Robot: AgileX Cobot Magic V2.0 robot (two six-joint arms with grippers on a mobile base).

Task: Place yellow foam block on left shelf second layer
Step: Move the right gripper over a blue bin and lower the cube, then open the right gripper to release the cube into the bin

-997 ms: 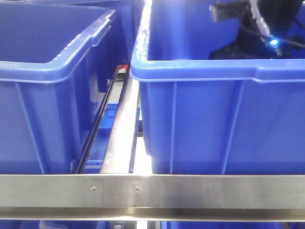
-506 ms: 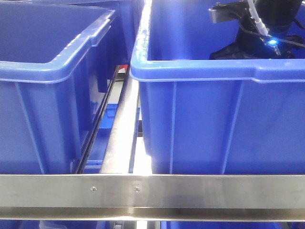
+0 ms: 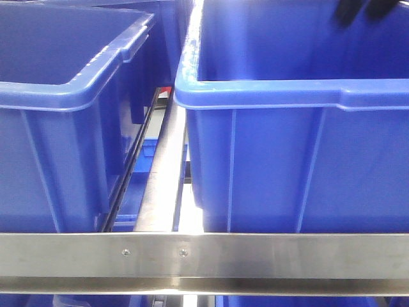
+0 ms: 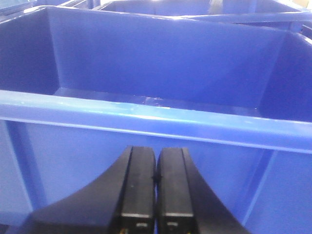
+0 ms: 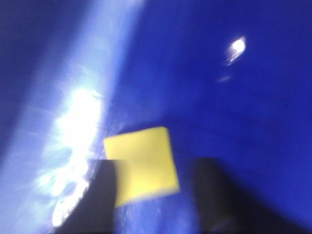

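Note:
The yellow foam block (image 5: 144, 161) is held up against the blue of a bin in the blurred right wrist view. My right gripper (image 5: 157, 168) is closed on it. Its dark left finger (image 5: 102, 195) overlaps the block's left edge, and the right finger (image 5: 214, 195) is at the block's right side. In the front view only a dark blur of the right arm (image 3: 358, 9) shows at the top edge. My left gripper (image 4: 156, 152) is shut with nothing in it, in front of a blue bin's outer wall (image 4: 97, 156). I cannot tell which shelf layer this is.
Two large blue plastic bins stand side by side, left bin (image 3: 57, 102) and right bin (image 3: 287, 96). A steel divider (image 3: 167, 160) runs between them. A steel shelf rail (image 3: 255, 256) crosses the front.
The right arm, seen inside the right bin's upper corner earlier, has moved up and almost out of the front view. The bins have not moved.

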